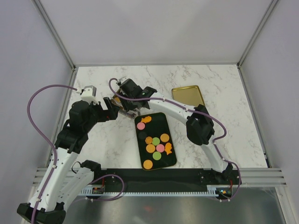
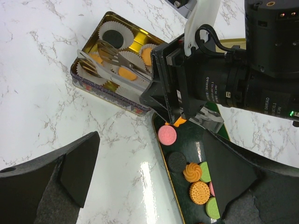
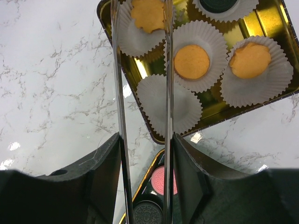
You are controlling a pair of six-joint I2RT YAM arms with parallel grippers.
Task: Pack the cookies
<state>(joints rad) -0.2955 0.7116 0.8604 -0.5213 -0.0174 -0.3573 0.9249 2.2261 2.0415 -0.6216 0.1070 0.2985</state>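
The cookies (image 1: pixel 157 143) lie on a black tray (image 1: pixel 160 122): orange, pink, green and dark ones. My right gripper (image 3: pixel 145 154) holds metal tongs (image 3: pixel 168 70), which reach over a gold tin (image 3: pixel 280 28) of white paper cups. An orange cookie (image 3: pixel 148 14) lies in the cup between the tong tips, with a gap on its left side. Two more cups hold orange cookies (image 3: pixel 191 61), one holds a dark cookie (image 3: pixel 218 4), and one cup (image 3: pixel 184 105) is bare. My left gripper (image 2: pixel 152 158) hangs open high up, left of the tin, nothing in it.
The tin's gold lid (image 1: pixel 188 94) lies on the marble table, beyond the right forearm. The tin (image 2: pixel 93 86) stands just beyond the tray's far end. White walls close off the table on three sides.
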